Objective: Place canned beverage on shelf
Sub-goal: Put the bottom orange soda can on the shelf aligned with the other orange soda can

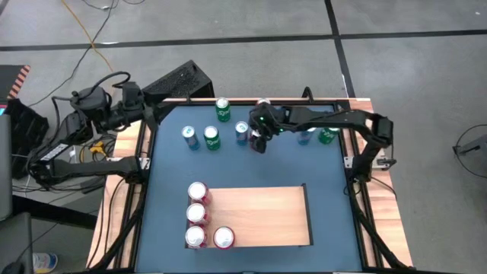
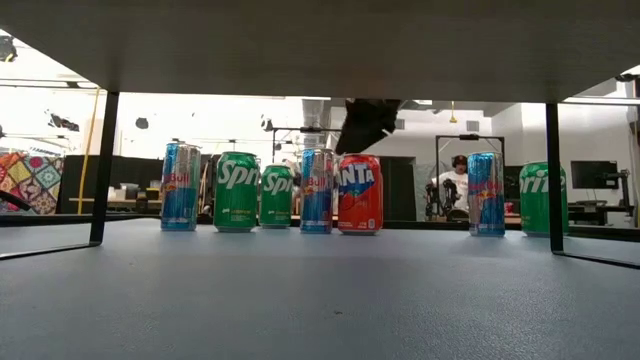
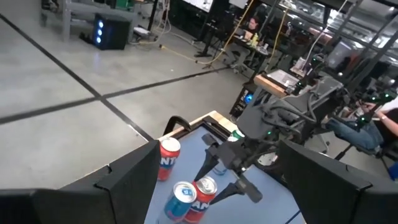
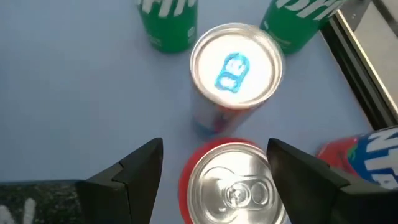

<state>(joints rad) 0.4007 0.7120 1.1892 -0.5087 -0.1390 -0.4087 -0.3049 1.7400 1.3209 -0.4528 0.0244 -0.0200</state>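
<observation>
On the shelf, four red cans crowd the left edge while the rest lies bare, and the blue surface between shelf and back row is open, though around the right pincer a red can and blue cans stand close.

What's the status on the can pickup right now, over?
Right gripper open, poised over the red can at the table's far side. Left gripper open, parked off the left edge. Four cans already on the shelf. Blue can stands close by.
</observation>
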